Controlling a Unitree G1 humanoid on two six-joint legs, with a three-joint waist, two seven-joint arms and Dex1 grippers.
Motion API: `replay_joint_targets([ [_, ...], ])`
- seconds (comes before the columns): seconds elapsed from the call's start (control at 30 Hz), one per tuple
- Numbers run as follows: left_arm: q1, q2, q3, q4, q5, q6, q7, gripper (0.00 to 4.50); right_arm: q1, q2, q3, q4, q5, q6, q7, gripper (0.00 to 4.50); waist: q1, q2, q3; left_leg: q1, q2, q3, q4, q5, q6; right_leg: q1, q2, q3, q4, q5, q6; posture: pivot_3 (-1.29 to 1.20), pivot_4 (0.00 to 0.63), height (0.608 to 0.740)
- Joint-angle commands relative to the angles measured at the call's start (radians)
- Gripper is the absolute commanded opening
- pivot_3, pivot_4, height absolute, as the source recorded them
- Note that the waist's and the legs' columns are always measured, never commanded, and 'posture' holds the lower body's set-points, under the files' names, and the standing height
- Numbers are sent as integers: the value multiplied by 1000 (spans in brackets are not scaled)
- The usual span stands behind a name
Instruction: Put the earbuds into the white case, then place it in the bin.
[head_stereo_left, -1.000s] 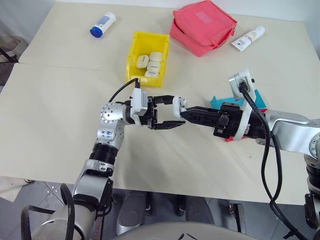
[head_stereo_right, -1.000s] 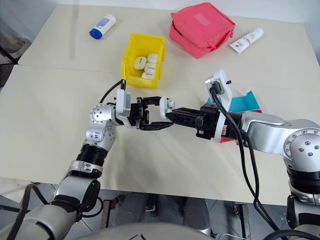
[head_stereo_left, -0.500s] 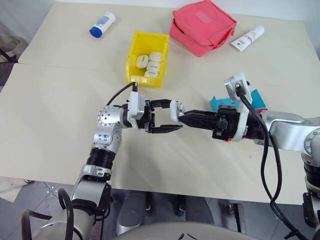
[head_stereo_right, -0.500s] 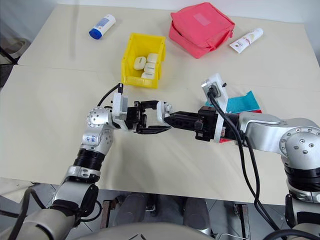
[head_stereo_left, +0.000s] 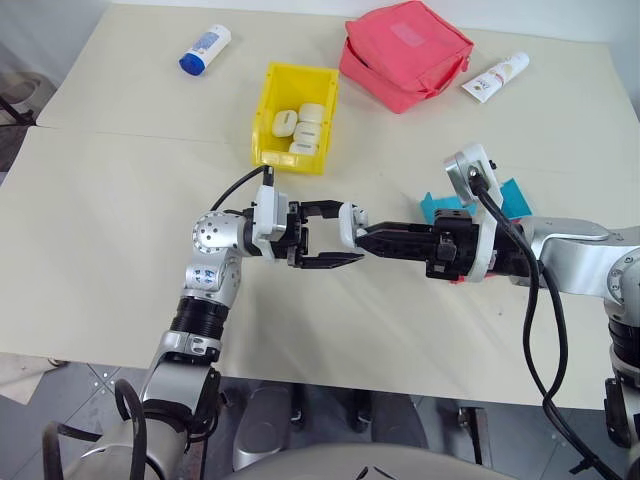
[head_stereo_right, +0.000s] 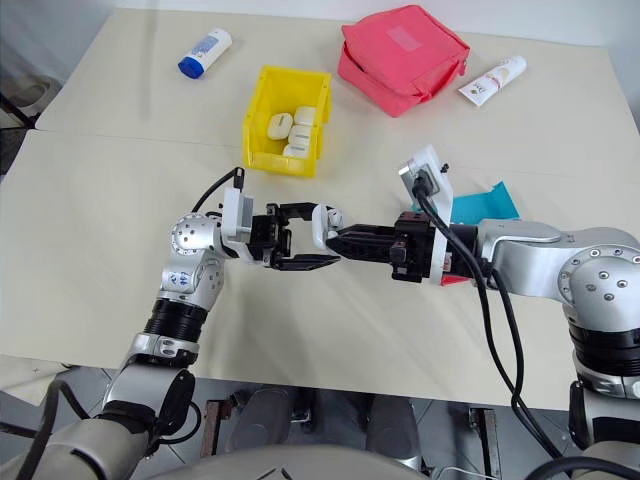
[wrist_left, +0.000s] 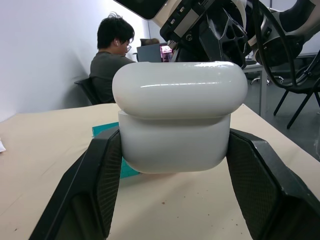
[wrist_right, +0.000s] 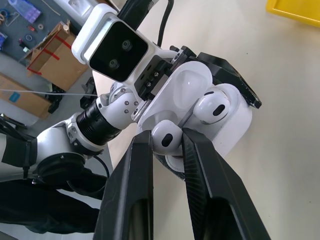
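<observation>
I saw the left gripper (head_stereo_left: 333, 235) clamped on the white case (wrist_left: 177, 115), lid open, above the table (head_stereo_left: 100, 250). The right gripper (wrist_right: 167, 145) pinched one earbud (wrist_right: 166, 138) at the case; another earbud (wrist_right: 212, 106) sat inside.

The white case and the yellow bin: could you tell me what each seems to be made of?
The white case, clamped in the left gripper, looks like glossy hard plastic: a bright highlight runs along its rounded lid. The yellow bin looks like moulded plastic with a duller sheen, judging by its thin, rigid walls and uniform colour.
</observation>
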Motion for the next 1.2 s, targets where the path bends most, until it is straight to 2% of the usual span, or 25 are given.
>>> replay_joint_targets([
  [0.03, -18, -22, 3, -112, -62, -12, -1, 2774, 2, -9, 20, 38, -86, 32, -17, 469, 0, 0, 0, 0, 0, 0, 0, 0, 0, 0, 0, 0, 0, 0, 0, 0, 150, 740],
  [0.3, -13, -20, 0, -104, -60, -10, -3, 2774, -23, -2, 8, 26, -109, 38, 4, 469, 0, 0, 0, 0, 0, 0, 0, 0, 0, 0, 0, 0, 0, 0, 0, 0, 150, 740],
  [0.37, -10, -20, -1, -106, -60, -9, -4, 2774, -23, -1, 6, 25, -112, 40, 4, 1180, 0, 0, 0, 0, 0, 0, 0, 0, 0, 0, 0, 0, 0, 0, 0, 0, 150, 740],
  [0.6, -9, -16, -2, -105, -56, -4, -1, 2774, -29, 7, -5, 11, -118, 39, 11, 3142, 0, 0, 0, 0, 0, 0, 0, 0, 0, 0, 0, 0, 0, 0, 0, 0, 150, 740],
  [1.2, -20, -5, 29, -50, -58, -10, 12, 2774, -54, -49, -55, -21, -112, 70, 72, 3142, 0, -1, 1, 0, 0, 0, 0, 0, 0, 0, 0, 0, -1, 0, 0, 0, 150, 740],
])
